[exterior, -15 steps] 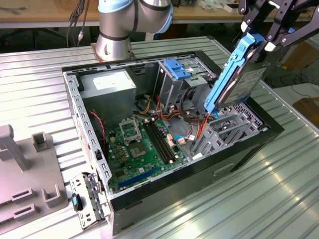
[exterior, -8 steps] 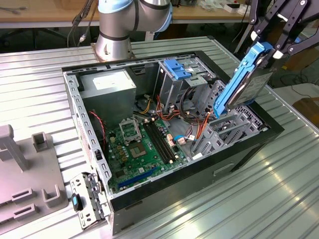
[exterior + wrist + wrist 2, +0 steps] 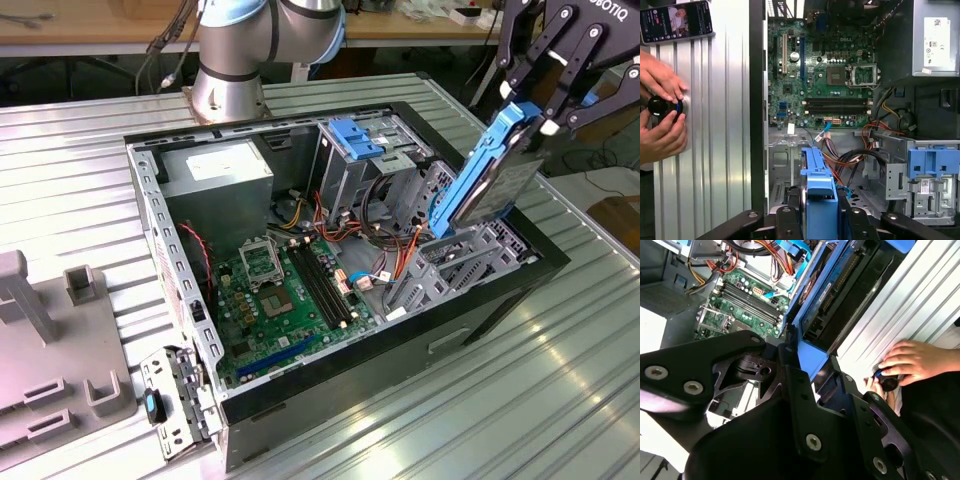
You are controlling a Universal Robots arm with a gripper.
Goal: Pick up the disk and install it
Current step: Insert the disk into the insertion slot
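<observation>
Exterior view: the hand reaches down from the upper right, tilted, its fingers clamped on the upper blue end of the disk.
Disk: held steeply slanted, its lower end at the grey drive bay inside the open computer case.
Worktop: carries the case.

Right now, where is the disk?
At the exterior view's right, the end effector holds the disk tilted, its lower end by the grey drive cage.
</observation>
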